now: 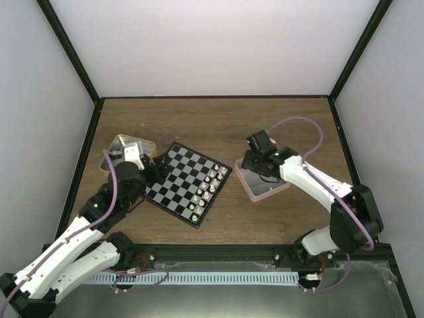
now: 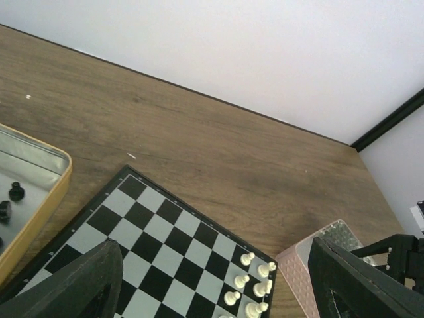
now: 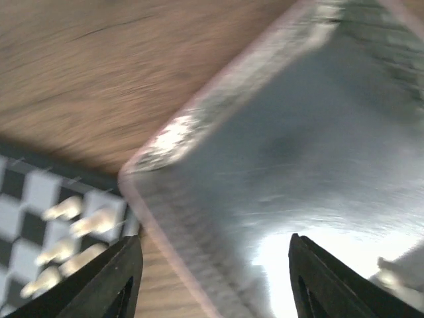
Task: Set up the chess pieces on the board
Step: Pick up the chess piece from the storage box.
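The chessboard (image 1: 182,180) lies tilted at the table's middle left. Several cream-white pieces (image 1: 208,187) stand along its right edge; they also show in the left wrist view (image 2: 255,281) and blurred in the right wrist view (image 3: 69,228). Black pieces (image 2: 12,199) lie in the gold tin (image 1: 126,152). My left gripper (image 1: 158,165) is open and empty over the board's left corner. My right gripper (image 1: 255,169) is open and empty, hovering over the pink tray (image 1: 262,179), whose shiny floor (image 3: 298,152) fills its view. A pale piece (image 3: 397,273) shows at that view's right edge.
The gold tin (image 2: 46,199) sits left of the board (image 2: 159,238), touching its corner region. The pink tray (image 2: 305,262) sits right of the board. White walls with black frame posts (image 1: 66,53) close the table on three sides.
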Tool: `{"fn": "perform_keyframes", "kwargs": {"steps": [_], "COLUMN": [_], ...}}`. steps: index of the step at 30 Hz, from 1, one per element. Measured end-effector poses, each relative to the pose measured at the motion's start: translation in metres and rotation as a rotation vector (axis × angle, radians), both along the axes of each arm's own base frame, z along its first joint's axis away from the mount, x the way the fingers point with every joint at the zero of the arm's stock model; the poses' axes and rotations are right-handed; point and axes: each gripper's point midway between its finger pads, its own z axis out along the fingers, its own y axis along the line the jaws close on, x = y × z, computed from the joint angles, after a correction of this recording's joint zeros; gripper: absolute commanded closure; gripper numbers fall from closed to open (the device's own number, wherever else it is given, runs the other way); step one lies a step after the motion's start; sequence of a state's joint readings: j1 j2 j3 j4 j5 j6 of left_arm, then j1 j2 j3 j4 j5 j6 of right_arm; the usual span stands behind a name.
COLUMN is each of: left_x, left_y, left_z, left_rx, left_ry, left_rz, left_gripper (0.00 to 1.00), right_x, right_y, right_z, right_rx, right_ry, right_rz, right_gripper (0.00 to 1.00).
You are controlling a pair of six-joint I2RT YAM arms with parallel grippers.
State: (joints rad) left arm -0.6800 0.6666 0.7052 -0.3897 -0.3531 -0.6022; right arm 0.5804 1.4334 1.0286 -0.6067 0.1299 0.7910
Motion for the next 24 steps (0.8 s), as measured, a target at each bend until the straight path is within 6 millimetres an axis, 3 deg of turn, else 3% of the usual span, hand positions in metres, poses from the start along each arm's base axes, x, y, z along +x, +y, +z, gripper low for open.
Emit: {"fn": "perform_keyframes", "kwargs": {"steps": [3, 5, 9, 12, 14, 17, 24], "left_x": [0.003, 0.007, 0.017, 0.022, 0.023, 0.023, 0.023], "left_y": [-0.009, -0.015, -0.028, -0.033, -0.034, -0.034, -0.032], "left_z": [-0.002, -0.002, -0.001, 0.000, -0.001, -0.001, -0.001], "left_rx": [-0.004, -0.004, 0.008, 0.021, 0.028, 0.033, 0.043], "left_ry": [0.012, 0.019, 0.034, 0.036, 0.038, 0.035, 0.030], "left_rz": [-0.028, -0.043, -0.069, -0.078, -0.080, -0.080, -0.076], "left_gripper": [0.21, 0.21, 0.21, 0.21, 0.21, 0.21, 0.21], "right_x": [-0.001, 0.002, 0.026, 0.059, 0.077, 0.090, 0.096], "right_y": [-0.038, -0.049, -0.044, -0.033, -0.030, -0.029, -0.030], "right_z": [-0.017, -0.024, -0.034, -0.042, -0.049, -0.059, -0.073], "right_rx": [-0.034, -0.039, -0.031, -0.019, -0.013, -0.018, -0.077], "right_ry": [0.035, 0.050, 0.062, 0.063, 0.060, 0.069, 0.070], "right_rz": [-0.112, -0.150, -0.176, -0.201, -0.221, -0.242, -0.175], "right_gripper": [0.32, 0.28, 0.26, 0.27, 0.30, 0.41, 0.65]}}
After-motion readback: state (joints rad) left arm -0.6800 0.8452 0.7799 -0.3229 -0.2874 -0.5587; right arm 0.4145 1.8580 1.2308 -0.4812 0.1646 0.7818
